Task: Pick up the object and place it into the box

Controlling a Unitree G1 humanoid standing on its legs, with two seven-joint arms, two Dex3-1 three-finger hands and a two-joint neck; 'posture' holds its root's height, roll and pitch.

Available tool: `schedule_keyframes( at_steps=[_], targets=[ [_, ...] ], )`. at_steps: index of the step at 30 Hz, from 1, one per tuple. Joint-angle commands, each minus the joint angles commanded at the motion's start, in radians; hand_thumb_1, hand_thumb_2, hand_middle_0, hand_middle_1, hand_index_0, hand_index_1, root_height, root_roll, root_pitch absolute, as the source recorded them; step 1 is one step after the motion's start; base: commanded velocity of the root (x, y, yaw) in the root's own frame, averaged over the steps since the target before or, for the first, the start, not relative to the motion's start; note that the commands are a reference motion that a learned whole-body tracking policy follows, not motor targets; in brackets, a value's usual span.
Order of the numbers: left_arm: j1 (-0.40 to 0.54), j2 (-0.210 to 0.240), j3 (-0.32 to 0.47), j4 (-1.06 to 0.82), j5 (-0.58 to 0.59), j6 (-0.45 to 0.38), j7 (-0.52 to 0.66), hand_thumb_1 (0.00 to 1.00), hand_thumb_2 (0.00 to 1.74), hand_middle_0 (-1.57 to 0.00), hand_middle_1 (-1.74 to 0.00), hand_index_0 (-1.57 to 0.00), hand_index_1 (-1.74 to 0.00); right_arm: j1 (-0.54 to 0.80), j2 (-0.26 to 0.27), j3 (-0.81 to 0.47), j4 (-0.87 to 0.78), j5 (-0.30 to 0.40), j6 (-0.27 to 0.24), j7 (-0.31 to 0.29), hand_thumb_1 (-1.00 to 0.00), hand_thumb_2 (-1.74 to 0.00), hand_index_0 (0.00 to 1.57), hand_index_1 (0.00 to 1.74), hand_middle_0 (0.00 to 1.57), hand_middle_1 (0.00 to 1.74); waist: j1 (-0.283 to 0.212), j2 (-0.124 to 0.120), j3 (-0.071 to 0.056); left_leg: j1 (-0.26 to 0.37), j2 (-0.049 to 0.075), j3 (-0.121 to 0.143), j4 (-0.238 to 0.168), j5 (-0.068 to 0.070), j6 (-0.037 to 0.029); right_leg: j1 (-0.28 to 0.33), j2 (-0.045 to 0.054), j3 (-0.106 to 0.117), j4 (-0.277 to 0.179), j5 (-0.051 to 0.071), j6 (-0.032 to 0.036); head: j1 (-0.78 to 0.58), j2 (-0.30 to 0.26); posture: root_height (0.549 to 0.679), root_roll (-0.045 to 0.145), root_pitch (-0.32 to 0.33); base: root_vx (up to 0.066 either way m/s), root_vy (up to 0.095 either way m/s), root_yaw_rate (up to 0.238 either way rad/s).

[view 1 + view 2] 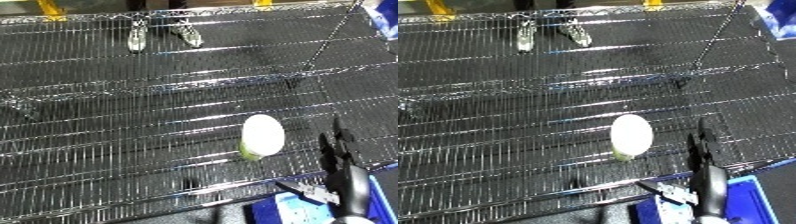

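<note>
glossy metal wire shelf (pixel 133 100), smooth white object (pixel 263 134)

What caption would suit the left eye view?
Robot's right hand, fingers straight, poised beside a white oval object on a wire shelf, blue bin below.

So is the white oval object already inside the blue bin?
No, the white oval object lies on the wire mesh shelf, outside the blue bin.

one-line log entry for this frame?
phase: reach | object: white-green, on wire shelf, untouched | right hand: open, beside it | left hand: out of view | bin: lower right
</note>
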Motion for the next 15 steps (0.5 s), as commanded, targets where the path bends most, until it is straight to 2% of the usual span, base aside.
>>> schedule_keyframes(
  at_steps=[8, 15],
  targets=[
    [-0.038, 0.008, -0.012, -0.010, -0.002, -0.012, -0.010, 1.00, 1.74, -1.57, -1.74, -1.57, -1.74, -0.060, -0.005, 0.033, 0.059, 0.020, 0.038, 0.008, 0.00, 0.00, 0.00, 0.00, 0.00, 0.00, 0.007, 0.014, 0.000, -0.061, -0.003, 0.004, 0.017, -0.003, 0.0027, -0.067, 0.0024, 0.002, 0.034, -0.007, -0.0023, 0.032, 0.018, 0.628, 0.050, 0.162, -0.008, -0.020, 0.010],
    [-0.076, 0.009, -0.007, -0.031, -0.004, -0.047, -0.007, 1.00, 1.74, -1.57, -1.74, -1.57, -1.74, -0.123, -0.009, 0.064, 0.133, 0.038, 0.041, 0.024, 0.00, 0.00, 0.00, 0.00, 0.00, 0.00, 0.020, 0.026, 0.000, -0.091, -0.006, 0.005, 0.023, -0.003, 0.0051, -0.102, 0.0027, -0.001, 0.049, -0.013, -0.0073, 0.045, 0.041, 0.626, 0.052, 0.185, 0.005, -0.008, 0.008]
  ],
)
